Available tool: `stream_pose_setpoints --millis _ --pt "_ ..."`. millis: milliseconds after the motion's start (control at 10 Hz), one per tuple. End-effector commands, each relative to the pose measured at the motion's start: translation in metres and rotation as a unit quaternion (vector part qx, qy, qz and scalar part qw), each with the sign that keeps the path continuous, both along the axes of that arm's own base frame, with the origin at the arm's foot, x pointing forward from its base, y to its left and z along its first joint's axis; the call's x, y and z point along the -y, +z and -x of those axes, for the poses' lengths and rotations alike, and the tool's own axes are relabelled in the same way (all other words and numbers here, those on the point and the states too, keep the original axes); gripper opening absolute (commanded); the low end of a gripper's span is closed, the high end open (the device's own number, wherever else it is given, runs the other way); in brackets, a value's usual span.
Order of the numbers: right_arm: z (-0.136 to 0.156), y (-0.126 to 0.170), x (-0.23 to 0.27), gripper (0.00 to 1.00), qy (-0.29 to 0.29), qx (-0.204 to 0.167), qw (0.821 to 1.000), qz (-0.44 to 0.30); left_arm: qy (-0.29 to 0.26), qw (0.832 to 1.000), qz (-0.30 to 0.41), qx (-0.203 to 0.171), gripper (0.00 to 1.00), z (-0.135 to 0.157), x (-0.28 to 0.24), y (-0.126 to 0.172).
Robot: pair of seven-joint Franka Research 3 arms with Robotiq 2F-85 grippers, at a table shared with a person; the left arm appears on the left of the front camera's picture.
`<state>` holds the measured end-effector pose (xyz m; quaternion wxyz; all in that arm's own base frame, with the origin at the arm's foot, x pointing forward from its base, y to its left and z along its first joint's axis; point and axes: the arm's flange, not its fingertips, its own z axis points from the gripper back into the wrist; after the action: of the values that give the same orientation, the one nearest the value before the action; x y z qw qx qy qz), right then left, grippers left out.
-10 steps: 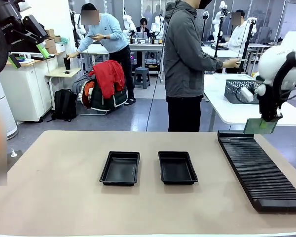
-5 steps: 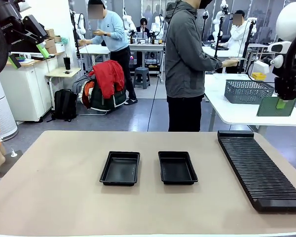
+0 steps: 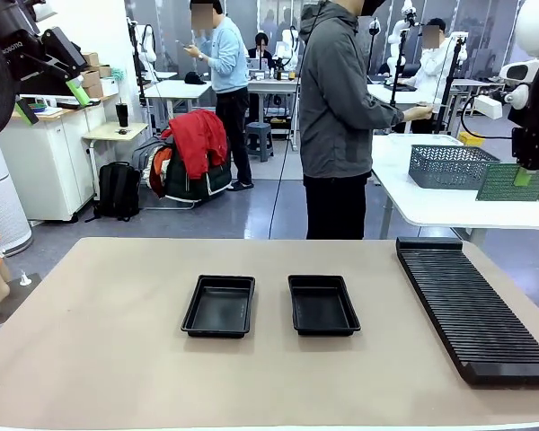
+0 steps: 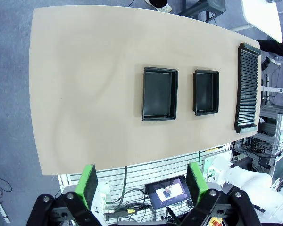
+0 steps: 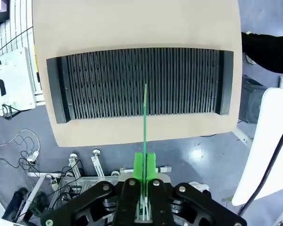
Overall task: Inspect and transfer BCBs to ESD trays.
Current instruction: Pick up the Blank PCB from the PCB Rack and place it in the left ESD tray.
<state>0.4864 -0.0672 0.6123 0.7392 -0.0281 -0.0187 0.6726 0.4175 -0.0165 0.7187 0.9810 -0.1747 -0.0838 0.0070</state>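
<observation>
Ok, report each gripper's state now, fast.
Left gripper: open, holding nothing.
Right gripper: shut on a BCB, held up in the air.

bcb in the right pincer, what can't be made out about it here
BCB surface: front view, too small and far to read parts or flaws.
Both its faces: right wrist view sees it edge-on, a thin line.
Its gripped edge: hidden between the right pincer pads.
</observation>
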Motion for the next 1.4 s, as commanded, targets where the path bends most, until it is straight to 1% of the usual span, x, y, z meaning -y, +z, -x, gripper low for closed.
stream_pose_setpoints --millis 0,1000,1100,1200,1300 --pt "0.0 0.0 -0.002 0.0 0.001 -0.001 1.0 0.001 -0.001 1.0 -0.007 0.0 1.0 0.001 -0.002 -0.001" --pt "0.0 0.0 -0.002 0.0 0.001 -0.001 1.0 0.001 -0.001 1.0 -0.007 0.0 1.0 0.001 -0.002 -0.001" --pt "0.0 0.0 -0.001 0.03 0.001 0.0 1.0 0.0 -0.001 1.0 -0.007 0.0 1.0 0.001 -0.002 -0.001" --pt "-0.003 0.001 -0.011 0.03 -0.052 -0.007 0.998 -0.038 -0.001 1.0 -0.007 0.0 1.0 0.001 -0.002 -0.001" --pt "-0.005 0.001 -0.024 0.03 -0.114 -0.016 0.99 -0.077 -0.001 1.0 -0.007 0.0 1.0 0.001 -0.002 -0.001"
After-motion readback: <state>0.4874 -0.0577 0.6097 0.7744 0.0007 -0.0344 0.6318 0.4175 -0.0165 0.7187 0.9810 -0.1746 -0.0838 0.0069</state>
